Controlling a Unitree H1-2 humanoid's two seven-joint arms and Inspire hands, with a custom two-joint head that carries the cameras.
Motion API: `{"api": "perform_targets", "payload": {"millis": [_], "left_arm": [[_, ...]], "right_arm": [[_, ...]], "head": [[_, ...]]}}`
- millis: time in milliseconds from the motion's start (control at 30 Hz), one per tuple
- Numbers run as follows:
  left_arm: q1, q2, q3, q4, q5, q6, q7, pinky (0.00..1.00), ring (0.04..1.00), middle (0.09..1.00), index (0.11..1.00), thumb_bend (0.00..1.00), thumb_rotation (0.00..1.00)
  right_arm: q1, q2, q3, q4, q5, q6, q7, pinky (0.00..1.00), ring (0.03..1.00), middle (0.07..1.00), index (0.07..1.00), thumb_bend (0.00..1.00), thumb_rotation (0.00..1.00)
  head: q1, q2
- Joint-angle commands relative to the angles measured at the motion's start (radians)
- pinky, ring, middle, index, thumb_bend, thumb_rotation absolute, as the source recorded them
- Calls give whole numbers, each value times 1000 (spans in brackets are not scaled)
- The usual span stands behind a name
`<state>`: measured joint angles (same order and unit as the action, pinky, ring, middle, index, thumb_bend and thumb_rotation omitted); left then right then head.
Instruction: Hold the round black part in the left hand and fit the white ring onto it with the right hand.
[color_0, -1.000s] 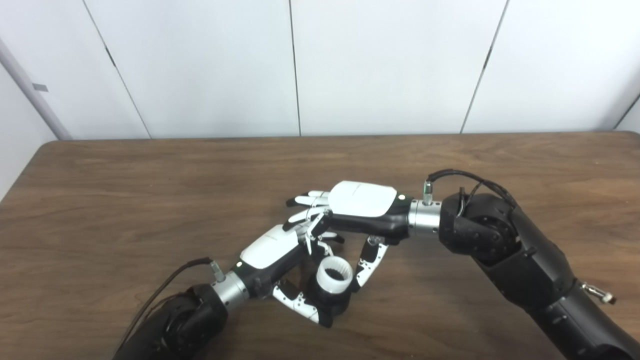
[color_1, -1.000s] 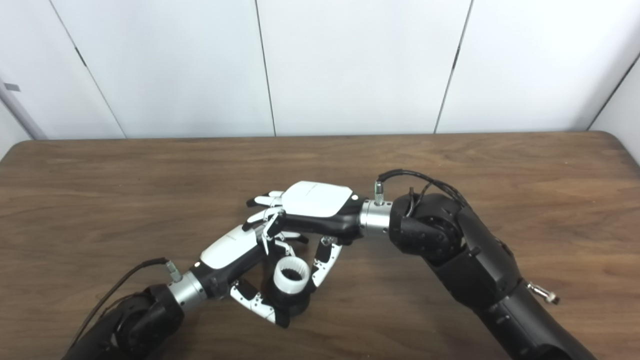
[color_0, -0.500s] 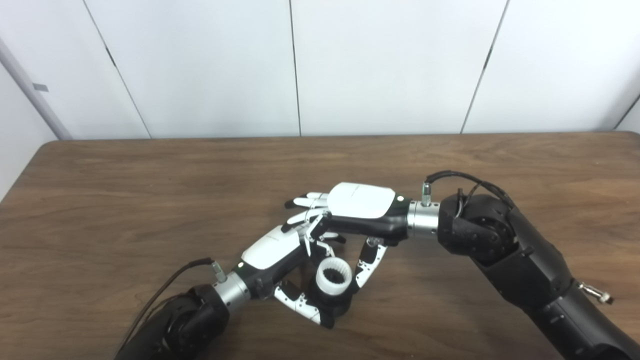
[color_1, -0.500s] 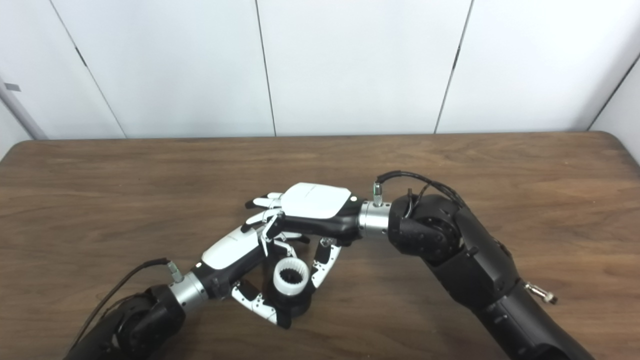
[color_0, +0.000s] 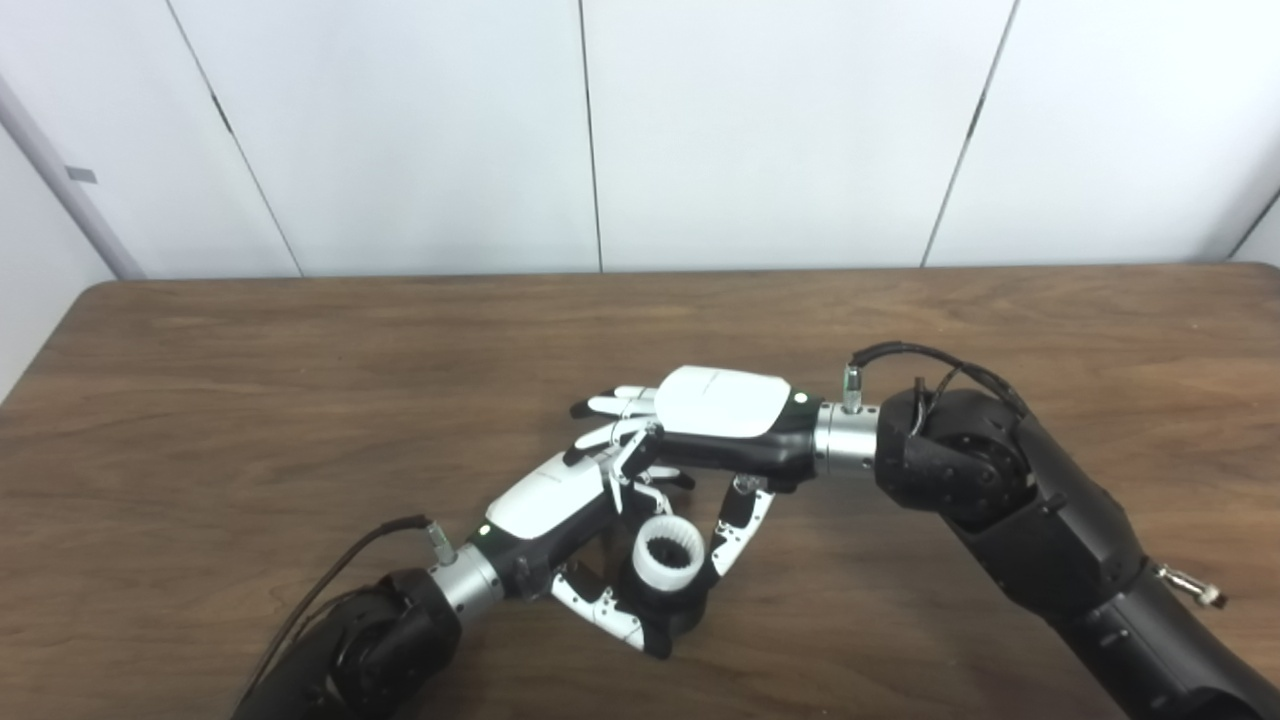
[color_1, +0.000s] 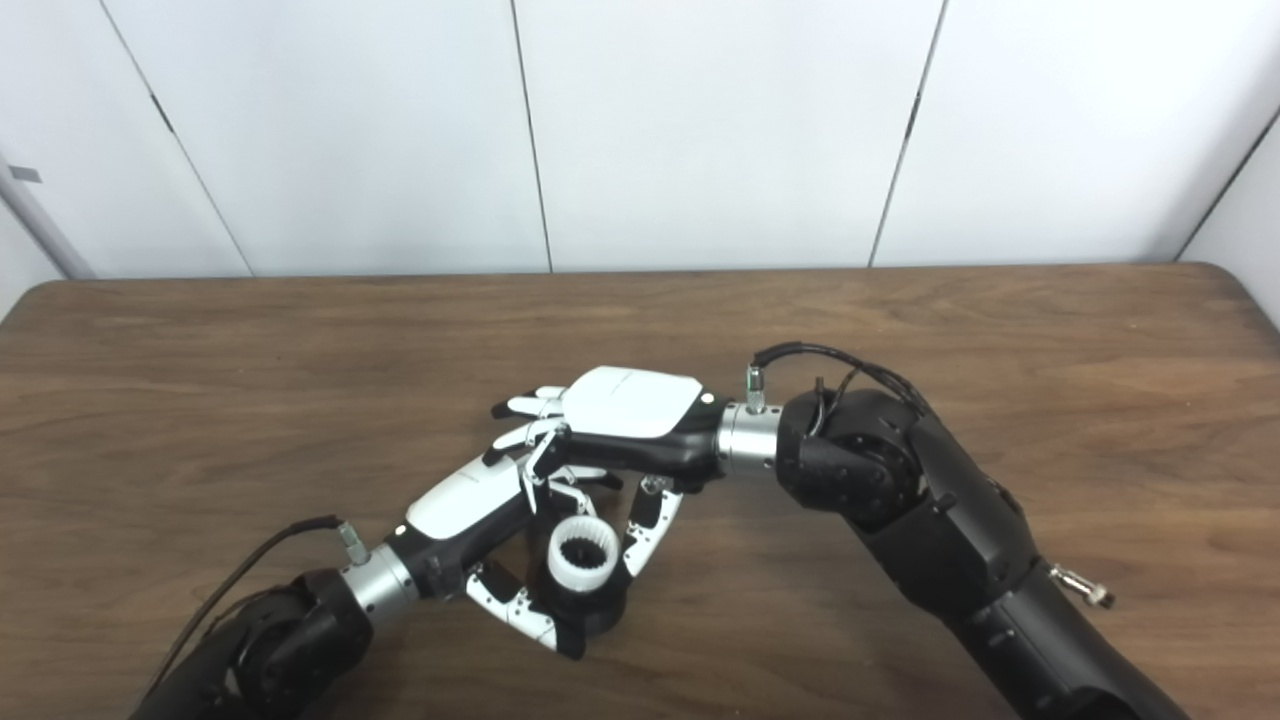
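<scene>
Left hand (color_0: 545, 505) is wrapped around the round black part (color_0: 665, 612), fingers and thumb clamped on its sides. The part sits near the middle of the table's (color_0: 250, 400) front edge, a little left of centre. White ring (color_0: 670, 555) is on top of the black part, open end facing up; whether it is fully seated cannot be told.

Right hand (color_0: 715, 425) lies palm-down just above and behind the left hand. Some of its fingers (color_0: 610, 403) are extended toward the left and slightly apart; another bends down near the ring. Its thumb (color_0: 738, 525) points down, tip touching or just beside the ring's right side.

Bare wood runs to the left, back and right edges; the far corners are well apart from both arms.
</scene>
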<state>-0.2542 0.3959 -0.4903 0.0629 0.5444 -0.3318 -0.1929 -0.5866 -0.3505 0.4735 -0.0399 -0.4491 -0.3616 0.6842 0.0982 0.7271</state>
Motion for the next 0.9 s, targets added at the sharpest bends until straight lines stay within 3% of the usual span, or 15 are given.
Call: {"api": "perform_targets", "payload": {"millis": [0,867], "left_arm": [[12,-8,-26,-11,31,-5,-50,1000,1000,859,480,525,64],[11,-1,-18,-33,35,13,-63,1000,1000,832,480,524,67]], "right_arm": [[-39,1,-5,-9,13,-22,-15,1000,1000,887,480,525,137],[0,6,3,-11,17,-16,-22,1000,1000,899,480,524,139]], "head": [[3,0],[6,15]]}}
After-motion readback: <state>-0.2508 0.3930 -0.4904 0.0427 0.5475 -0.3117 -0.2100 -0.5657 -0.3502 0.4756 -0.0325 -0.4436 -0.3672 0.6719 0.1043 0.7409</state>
